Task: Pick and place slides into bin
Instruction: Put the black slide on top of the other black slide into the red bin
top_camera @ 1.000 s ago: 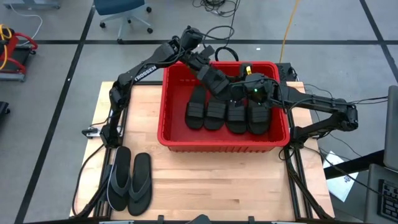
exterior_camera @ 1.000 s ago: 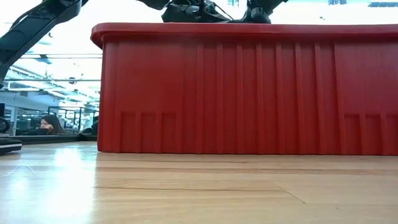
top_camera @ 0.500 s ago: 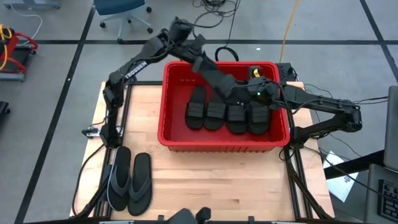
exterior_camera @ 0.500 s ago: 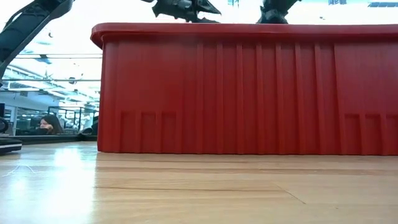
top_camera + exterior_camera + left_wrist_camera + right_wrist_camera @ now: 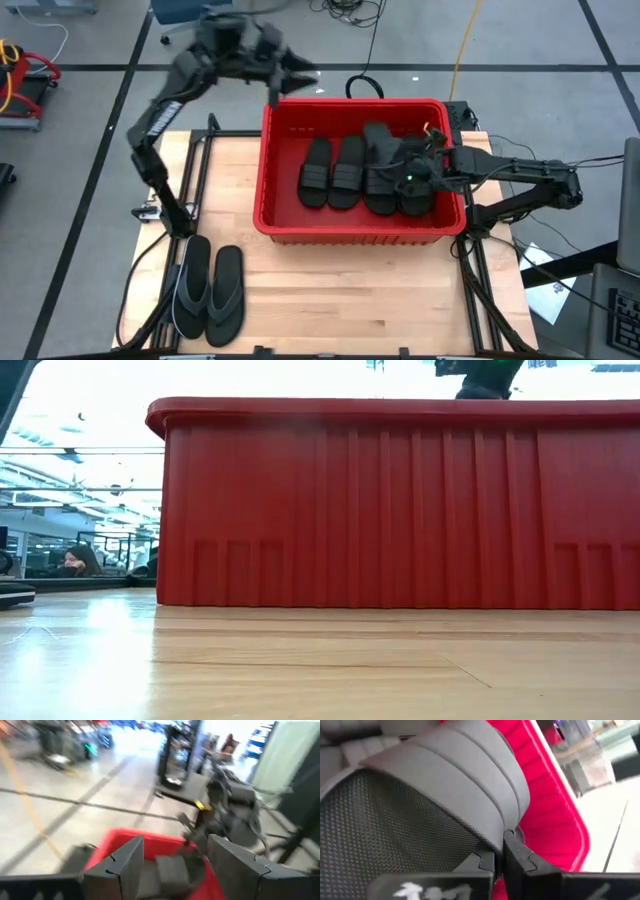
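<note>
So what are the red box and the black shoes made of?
The bin looks like hard, slightly shiny plastic: one even red, with moulded ribs on its wall. The slides look like matte black rubber or foam: dull, with a dotted sole and ribbed strap in the right wrist view.

Overhead light is even, shadows soft. Left dark robot arm (image 5: 175,90) smears with motion blur in the high view; left wrist view is blurred throughout. Low view blows out above the large red plastic bin (image 5: 400,505) (backlit). Right wrist view is close and soft.
</note>
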{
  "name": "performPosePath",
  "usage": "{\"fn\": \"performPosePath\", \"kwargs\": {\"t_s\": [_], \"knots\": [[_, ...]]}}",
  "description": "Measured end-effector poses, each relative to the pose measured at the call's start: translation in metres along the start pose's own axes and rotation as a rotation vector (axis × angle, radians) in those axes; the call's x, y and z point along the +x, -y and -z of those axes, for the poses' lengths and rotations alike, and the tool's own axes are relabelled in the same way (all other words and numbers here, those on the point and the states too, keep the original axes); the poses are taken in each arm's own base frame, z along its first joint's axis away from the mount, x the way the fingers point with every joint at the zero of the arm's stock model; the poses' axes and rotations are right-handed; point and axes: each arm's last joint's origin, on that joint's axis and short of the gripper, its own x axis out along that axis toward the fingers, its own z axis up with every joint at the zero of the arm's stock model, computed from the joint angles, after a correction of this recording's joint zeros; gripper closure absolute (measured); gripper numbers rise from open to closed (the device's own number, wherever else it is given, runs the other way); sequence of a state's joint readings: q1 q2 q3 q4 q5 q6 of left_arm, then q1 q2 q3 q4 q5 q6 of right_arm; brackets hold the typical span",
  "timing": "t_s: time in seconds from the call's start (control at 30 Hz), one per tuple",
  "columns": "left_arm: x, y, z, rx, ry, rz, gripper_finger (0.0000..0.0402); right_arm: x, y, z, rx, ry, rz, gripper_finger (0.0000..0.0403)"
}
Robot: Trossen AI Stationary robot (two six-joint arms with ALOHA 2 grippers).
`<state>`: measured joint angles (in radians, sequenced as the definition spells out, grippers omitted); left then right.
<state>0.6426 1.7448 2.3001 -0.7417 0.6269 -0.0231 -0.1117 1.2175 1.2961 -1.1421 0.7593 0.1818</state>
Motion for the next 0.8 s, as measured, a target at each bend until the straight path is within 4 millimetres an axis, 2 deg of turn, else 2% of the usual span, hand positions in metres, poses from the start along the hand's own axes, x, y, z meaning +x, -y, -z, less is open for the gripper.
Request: {"fn": "performPosePath", "kwargs": {"t_s": [0.23, 0.43, 0.6, 0.8], "knots": [[-0.053, 0.008, -0.017, 0.024, 0.057, -0.109, 0.0183, 0.023, -0.024, -0.01, 0.197, -0.072, 0.018, 0.0402], [-0.086, 0.007, -0.017, 0.035, 0.035, -0.183, 0.0183, 0.053, -0.057, -0.015, 0.202, -0.224, -0.026, 0.0402], [-0.102, 0.003, -0.015, 0.014, 0.016, -0.226, 0.0183, 0.07, -0.067, -0.008, 0.191, -0.35, 0.037, 0.0402], [-0.107, 0.0, -0.014, -0.004, 0.011, -0.25, 0.0183, 0.07, -0.067, -0.004, 0.25, -0.408, 0.055, 0.0402]]}}
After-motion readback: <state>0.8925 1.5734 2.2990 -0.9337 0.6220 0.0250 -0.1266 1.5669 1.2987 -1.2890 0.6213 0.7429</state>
